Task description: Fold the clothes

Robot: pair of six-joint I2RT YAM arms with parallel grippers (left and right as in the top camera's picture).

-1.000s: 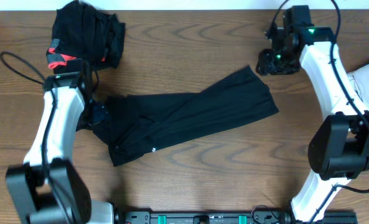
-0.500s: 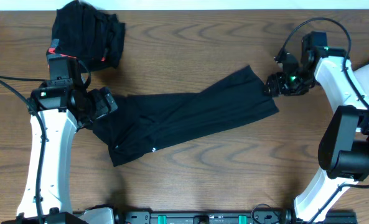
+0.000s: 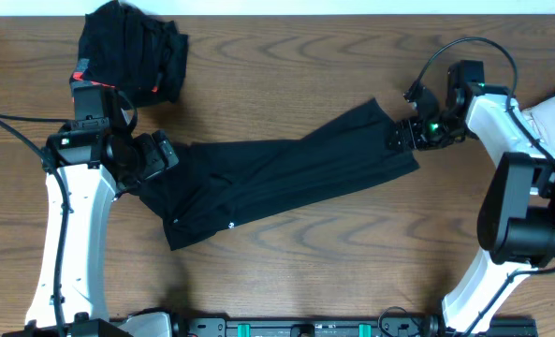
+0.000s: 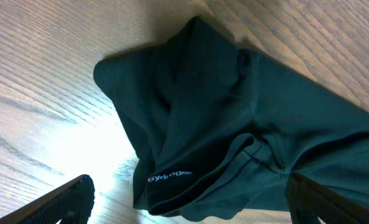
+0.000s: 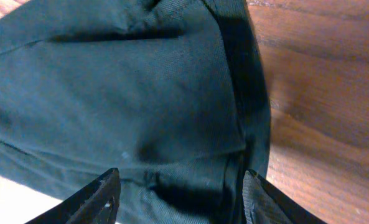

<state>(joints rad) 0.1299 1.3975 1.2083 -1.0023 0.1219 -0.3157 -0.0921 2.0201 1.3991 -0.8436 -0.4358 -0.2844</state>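
One long black garment [image 3: 286, 173], one red-trimmed black bundle [image 3: 132, 47]; left fingers [image 4: 66, 199], right fingers [image 5: 103, 196] apart, nothing grasped.

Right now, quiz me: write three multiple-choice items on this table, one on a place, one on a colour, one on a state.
1. Where is the pile of clothes, seen from overhead? A top left B centre C bottom right
2. The pile's trim is: A blue B red C yellow
3. The left claw is: A open B shut on cloth C shut on a cable
Answers: A, it lies top left; B, red shows at its edge; A, fingers wide apart over the trousers.
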